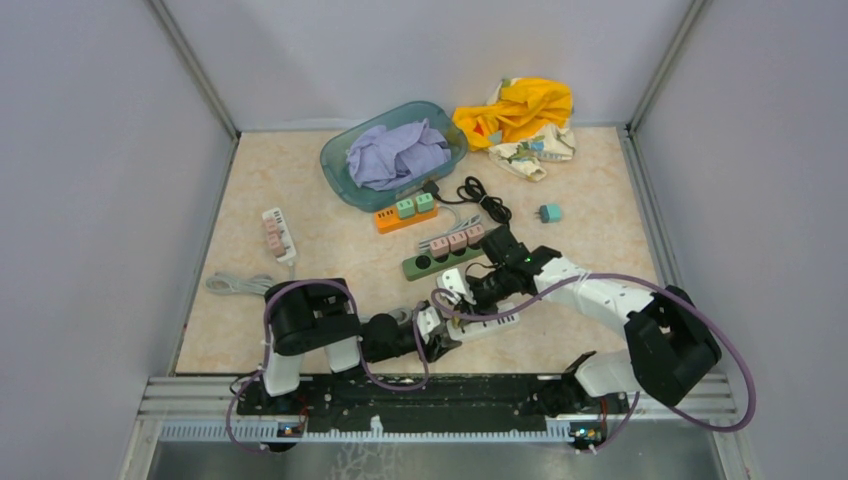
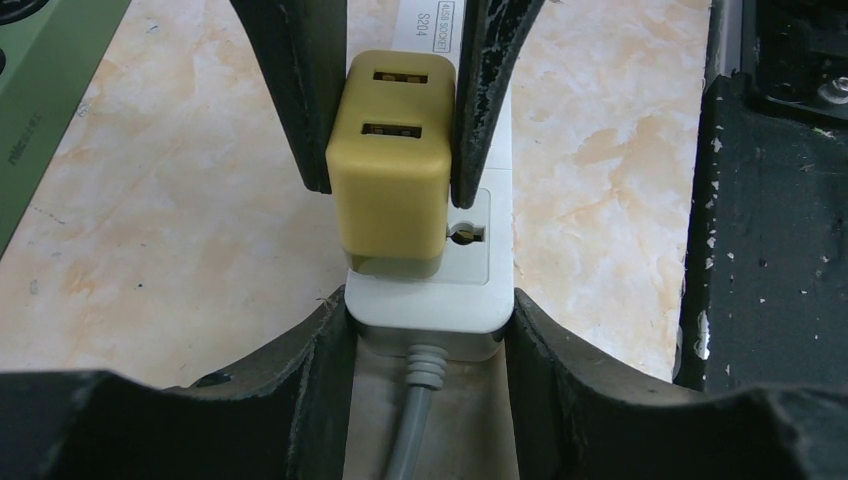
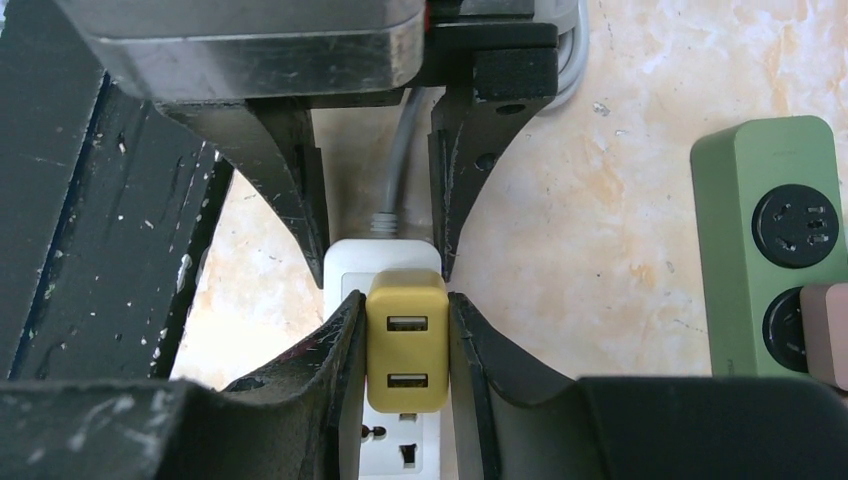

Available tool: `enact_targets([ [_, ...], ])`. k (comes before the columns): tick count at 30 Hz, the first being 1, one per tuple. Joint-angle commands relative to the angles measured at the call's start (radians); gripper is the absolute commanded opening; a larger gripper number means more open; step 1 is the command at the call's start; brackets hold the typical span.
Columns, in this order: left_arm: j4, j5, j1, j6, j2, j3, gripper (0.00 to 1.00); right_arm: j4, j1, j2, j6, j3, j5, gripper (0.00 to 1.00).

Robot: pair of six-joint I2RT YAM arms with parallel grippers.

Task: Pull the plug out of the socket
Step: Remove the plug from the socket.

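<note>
Two claws meet at one white power strip (image 2: 482, 285), which lies near the near edge of the tabletop (image 1: 600, 230), roughly midway between the arm bases.

Plug: a mustard-yellow USB adapter (image 2: 385, 200) with two ports facing up. It stands on the strip's face at the end where the grey cord (image 2: 420, 400) leaves. From these views I cannot tell whether its pins are fully seated.

Right claw (image 3: 405, 303): clamped on the adapter, one finger flat against each long side and the tips low on its body. The adapter fills the gap between the fingers.

Left claw (image 2: 428, 308): closed on the strip's cord end, a finger pressed to each side wall just behind the adapter. The cord runs out between the fingers. The two claws face each other along the strip, their tips close together.

Writing: a small printed label on the strip beyond the adapter reads "S204". The boxed line beside it seems to end in "SOCKET", and the rest is too small to read. The olive-green power strip (image 3: 770, 240) just beside carries embossed lettering on its side that is illegible. A pink adapter (image 3: 828, 335) sits in one of its sockets.
</note>
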Motion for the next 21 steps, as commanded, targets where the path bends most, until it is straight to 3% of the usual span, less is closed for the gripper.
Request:
enact_targets([
  [1, 0.178, 0.007, 0.01, -0.04, 0.015, -0.029, 0.0, -0.04, -0.019, -0.041, -0.06, 0.015, -0.097, 0.0],
  [13, 0.152, 0.024, 0.01, -0.043, 0.021, -0.009, 0.0, 0.173, 0.042, -0.051, 0.132, -0.02, -0.024, 0.0],
  [21, 0.144, 0.024, 0.012, -0.042, 0.015, -0.012, 0.0, 0.141, 0.013, -0.061, 0.118, -0.003, 0.004, 0.0],
])
